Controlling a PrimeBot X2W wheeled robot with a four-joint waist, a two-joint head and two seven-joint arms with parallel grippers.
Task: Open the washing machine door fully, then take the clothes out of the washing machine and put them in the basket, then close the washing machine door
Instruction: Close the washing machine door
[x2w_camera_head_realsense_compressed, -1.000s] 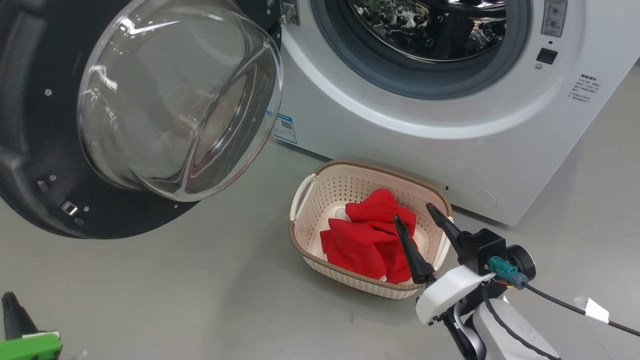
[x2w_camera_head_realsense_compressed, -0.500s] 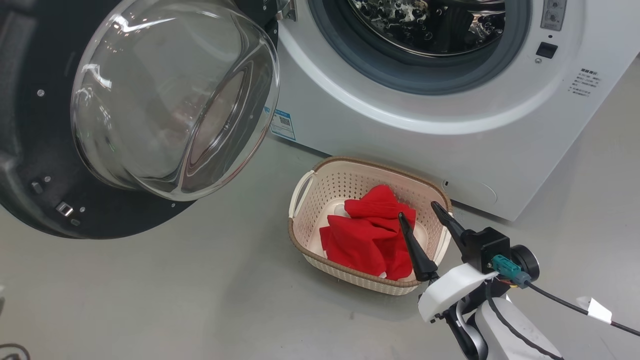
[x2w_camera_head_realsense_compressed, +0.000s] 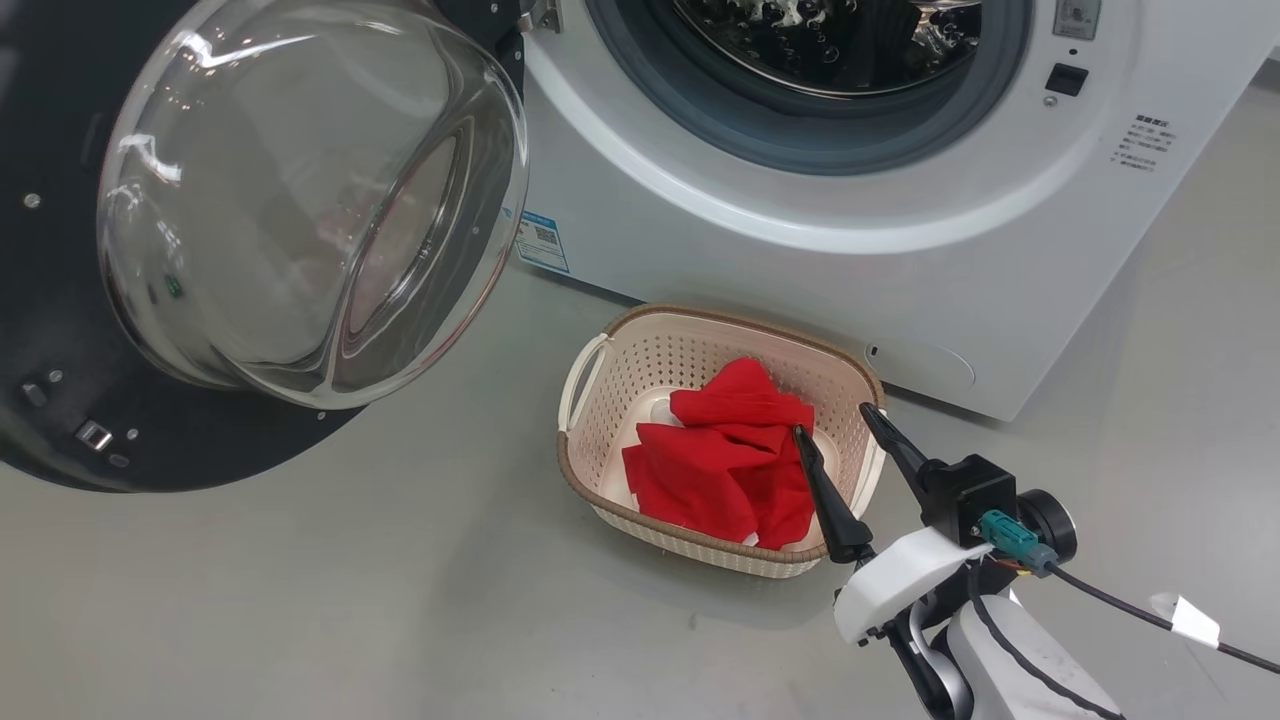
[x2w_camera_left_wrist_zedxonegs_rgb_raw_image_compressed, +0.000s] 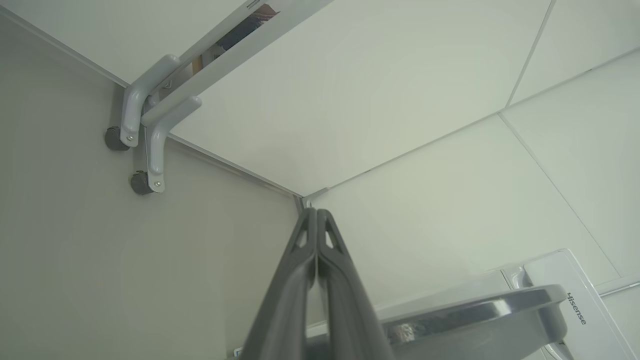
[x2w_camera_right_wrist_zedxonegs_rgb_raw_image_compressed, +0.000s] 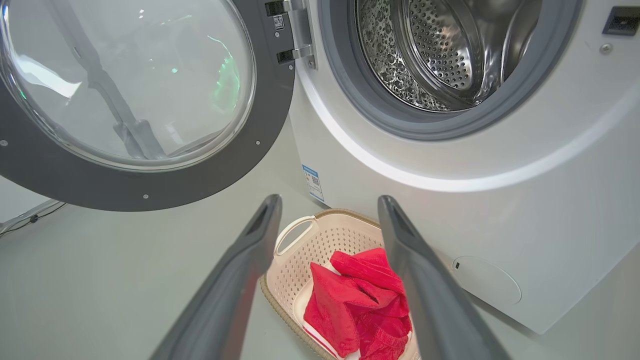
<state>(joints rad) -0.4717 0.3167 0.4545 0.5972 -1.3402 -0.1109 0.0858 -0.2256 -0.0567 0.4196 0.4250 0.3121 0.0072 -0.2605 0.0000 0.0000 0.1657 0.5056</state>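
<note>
The washing machine door (x2w_camera_head_realsense_compressed: 60, 330) stands swung wide open to the left, its glass bowl (x2w_camera_head_realsense_compressed: 300, 200) bulging toward me. The white washing machine (x2w_camera_head_realsense_compressed: 850, 240) shows its steel drum (x2w_camera_right_wrist_zedxonegs_rgb_raw_image_compressed: 440, 50) with no fabric visible in it. On the floor in front sits the basket (x2w_camera_head_realsense_compressed: 720, 318) with the red clothes (x2w_camera_head_realsense_compressed: 730, 460) lying inside. My right gripper (x2w_camera_head_realsense_compressed: 833, 420) hangs open just above the basket's near right rim, holding nothing. In its own view, the right gripper (x2w_camera_right_wrist_zedxonegs_rgb_raw_image_compressed: 330, 197) frames the clothes (x2w_camera_right_wrist_zedxonegs_rgb_raw_image_compressed: 360, 295). My left gripper (x2w_camera_left_wrist_zedxonegs_rgb_raw_image_compressed: 316, 212) is shut and empty, pointing at a corner of white panels.
Grey floor (x2w_camera_head_realsense_compressed: 350, 600) lies open to the left of and before the basket. A blue sticker (x2w_camera_head_realsense_compressed: 540, 240) marks the machine's lower left front. A black cable (x2w_camera_head_realsense_compressed: 1150, 615) trails from my right wrist. Wheeled grey brackets (x2w_camera_left_wrist_zedxonegs_rgb_raw_image_compressed: 142, 125) stand at a panel's foot.
The head camera has turned, sliding the whole scene left and a little up. My left gripper's tip has left the picture's lower left corner. The right gripper stays open by the basket.
</note>
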